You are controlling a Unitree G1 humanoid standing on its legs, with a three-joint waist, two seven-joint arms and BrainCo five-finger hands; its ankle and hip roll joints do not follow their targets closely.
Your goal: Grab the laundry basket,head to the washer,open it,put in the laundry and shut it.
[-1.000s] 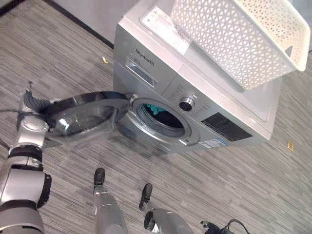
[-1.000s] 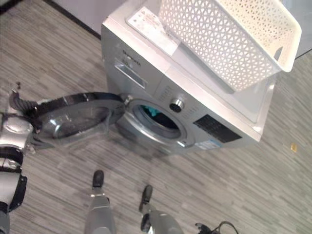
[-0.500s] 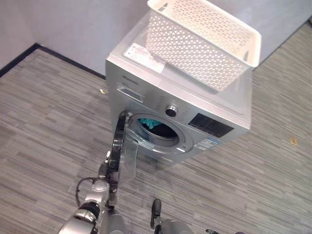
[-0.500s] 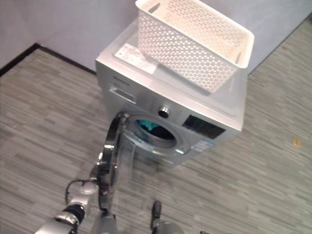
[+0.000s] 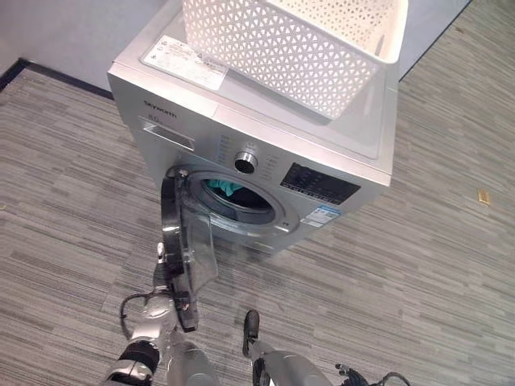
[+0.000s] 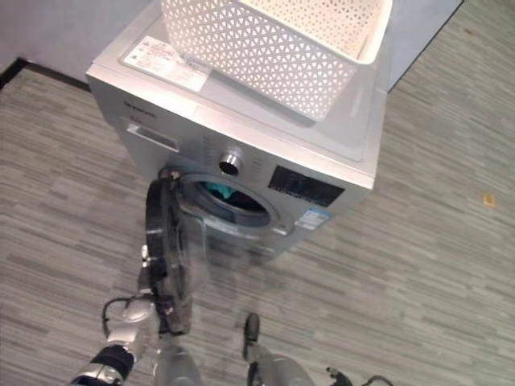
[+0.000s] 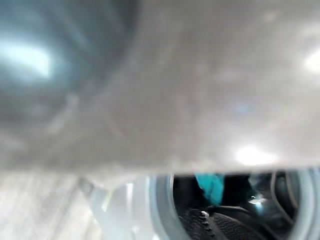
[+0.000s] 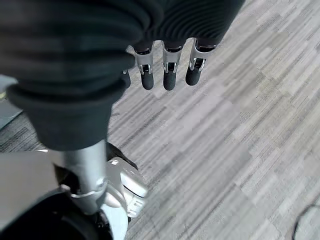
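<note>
Left hand [image 5: 166, 299] sits low at the outer edge of the washer door [image 5: 179, 245], behind its rim. Can't tell how its fingers are set or whether they grip anything; its wrist view is mostly door glass up close. My read: it's there to swing the door home.

Right hand [image 8: 167, 65] hangs over bare floor [image 8: 215, 150], fingers straight and relaxed, nothing in them. Idle, kept out of the door's arc I'd guess.

Door stands roughly edge-on to the washer [image 5: 265, 153], about half open, hinged on the left side of the opening. Drum [image 5: 241, 197] visible past it.

Laundry [image 7: 210, 185] is inside the drum: a teal piece near the top of the opening, only the dark drum below it. Nothing seems to hang over the lip, so the door should shut without snagging.

Laundry basket [image 5: 290, 40] parked on top of the washer, slightly tilted, white lattice walls. Looks empty from here, though its interior is mostly hidden. Sensible spot: off the floor, clear of the door.

Judgement: loading done, only shutting left.
</note>
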